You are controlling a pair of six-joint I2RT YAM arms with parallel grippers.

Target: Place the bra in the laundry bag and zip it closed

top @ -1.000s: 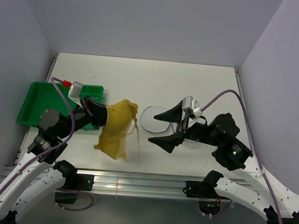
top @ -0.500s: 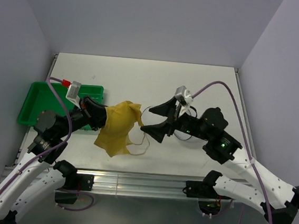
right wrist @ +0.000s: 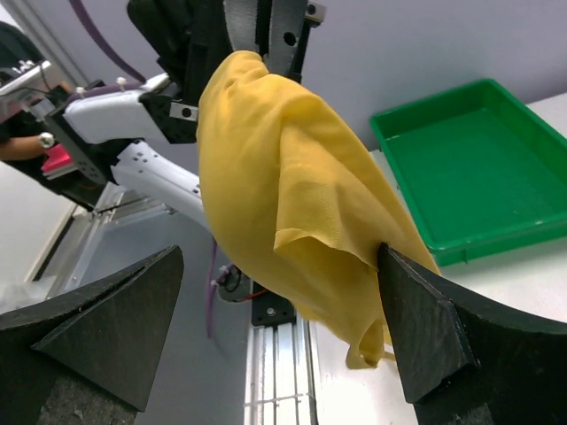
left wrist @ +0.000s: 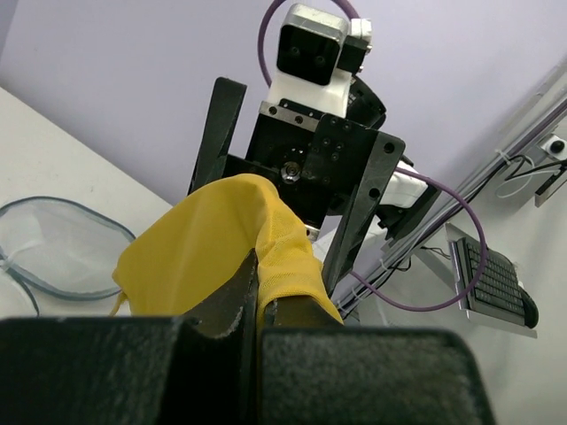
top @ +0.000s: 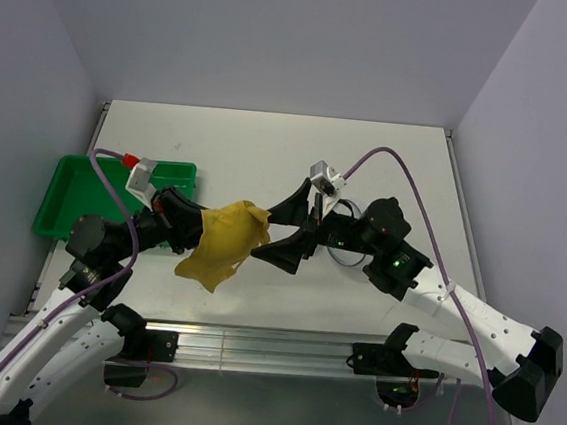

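The mustard-yellow bra (top: 222, 247) hangs in the air from my left gripper (top: 200, 229), which is shut on its upper edge. My right gripper (top: 278, 230) is open, with one finger on each side of the bra's right edge. In the right wrist view the bra (right wrist: 283, 168) hangs between my open fingers (right wrist: 443, 345), and the left gripper (right wrist: 264, 40) pinches its top. In the left wrist view my gripper (left wrist: 257, 270) clamps the bra (left wrist: 190, 248). The laundry bag (left wrist: 53, 243) lies open on the table at the left of that view. In the top view my right arm mostly hides it.
A green plastic tray (top: 72, 200) sits at the table's left edge and also shows in the right wrist view (right wrist: 469, 159). The table's front rail (top: 251, 345) runs below the hanging bra. Purple cables loop over both arms.
My right gripper has moved left from over the laundry bag to the bra and now straddles its right edge. The left gripper has kept hold, and the bra has bunched up.
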